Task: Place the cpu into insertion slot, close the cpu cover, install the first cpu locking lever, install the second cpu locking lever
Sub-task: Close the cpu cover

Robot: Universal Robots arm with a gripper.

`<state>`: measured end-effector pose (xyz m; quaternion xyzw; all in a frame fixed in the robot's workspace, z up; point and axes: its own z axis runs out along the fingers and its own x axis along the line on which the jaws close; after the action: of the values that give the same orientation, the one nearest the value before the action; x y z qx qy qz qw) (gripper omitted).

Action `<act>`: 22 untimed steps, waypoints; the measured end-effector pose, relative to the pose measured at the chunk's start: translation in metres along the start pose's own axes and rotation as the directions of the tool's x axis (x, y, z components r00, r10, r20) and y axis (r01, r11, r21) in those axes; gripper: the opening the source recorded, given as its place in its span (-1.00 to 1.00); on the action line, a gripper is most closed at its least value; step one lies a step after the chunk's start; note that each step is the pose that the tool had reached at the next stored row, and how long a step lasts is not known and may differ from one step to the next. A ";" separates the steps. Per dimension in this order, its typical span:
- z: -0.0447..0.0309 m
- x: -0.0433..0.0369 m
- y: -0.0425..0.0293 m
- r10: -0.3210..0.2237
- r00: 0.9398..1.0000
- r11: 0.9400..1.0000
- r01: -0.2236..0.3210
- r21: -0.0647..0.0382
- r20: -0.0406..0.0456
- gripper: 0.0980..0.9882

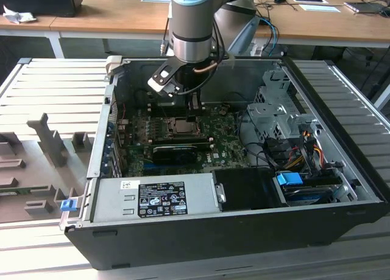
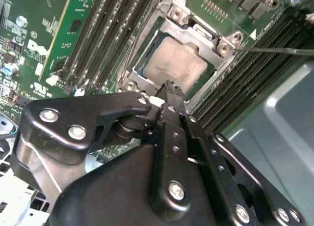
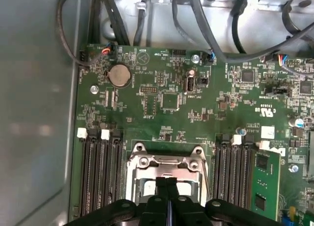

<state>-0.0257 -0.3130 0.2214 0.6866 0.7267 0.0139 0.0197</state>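
One arm hangs from the top centre of the exterior view into one open computer case, so you have a single gripper poised just above the green motherboard. Both wrist views show you its two fingers pressed flat together with nothing between them: the claw is clenched and empty. It sits over one edge of the insertion slot; you cannot tell whether it touches the metal.

The one cpu already lies in that slot with its dull grey top up. The one cpu cover lies flat around it, and the chip shows through its window. One thin locking lever juts from a socket corner across the black memory slots.

Two banks of those slots flank the socket in the first wrist view. One green memory module stands in one bank, and one coin cell sits well apart. One silver power supply lies at the exterior view's lower centre.
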 end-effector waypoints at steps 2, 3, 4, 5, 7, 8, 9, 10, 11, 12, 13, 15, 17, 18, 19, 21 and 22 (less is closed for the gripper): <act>0.0005 -0.0013 -0.0022 -0.002 1.000 1.000 0.002 0.000 0.000 -0.98; 0.0007 -0.0029 -0.0030 -0.003 1.000 1.000 0.003 0.000 0.000 -0.98; 0.0008 -0.0038 -0.0037 -0.004 1.000 1.000 0.004 0.000 0.000 -0.98; 0.0008 -0.0045 -0.0047 -0.005 1.000 1.000 0.005 0.000 0.000 -0.98; 0.0007 -0.0057 -0.0077 -0.008 1.000 1.000 0.008 0.000 0.000 -0.98; 0.0007 -0.0059 -0.0088 -0.009 1.000 1.000 0.009 0.000 -0.001 -0.98; 0.0008 -0.0058 -0.0101 -0.010 1.000 1.000 0.010 0.000 -0.001 -0.98; 0.0009 -0.0058 -0.0120 -0.011 1.000 1.000 0.011 0.000 -0.001 -0.98; 0.0012 -0.0062 -0.0150 -0.013 1.000 1.000 0.013 0.000 -0.001 -0.98; 0.0013 -0.0067 -0.0165 -0.015 1.000 1.000 0.015 0.000 -0.001 -0.98; 0.0014 -0.0071 -0.0173 -0.016 1.000 1.000 0.016 0.000 -0.001 -0.98; 0.0019 -0.0084 -0.0197 -0.019 1.000 1.000 0.019 0.000 -0.001 -0.98; 0.0024 -0.0093 -0.0232 -0.023 1.000 1.000 0.023 0.000 -0.001 -0.98; 0.0028 -0.0094 -0.0258 -0.025 1.000 1.000 0.025 0.000 -0.001 -0.98; 0.0033 -0.0093 -0.0289 -0.028 1.000 1.000 0.028 0.000 -0.002 -0.98; 0.0063 -0.0092 -0.0313 -0.031 1.000 1.000 0.031 0.000 -0.002 -0.98; 0.0092 -0.0092 -0.0316 -0.031 1.000 1.000 0.031 0.000 -0.002 -0.98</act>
<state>-0.0563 -0.3240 0.2108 0.6751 0.7374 0.0142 0.0194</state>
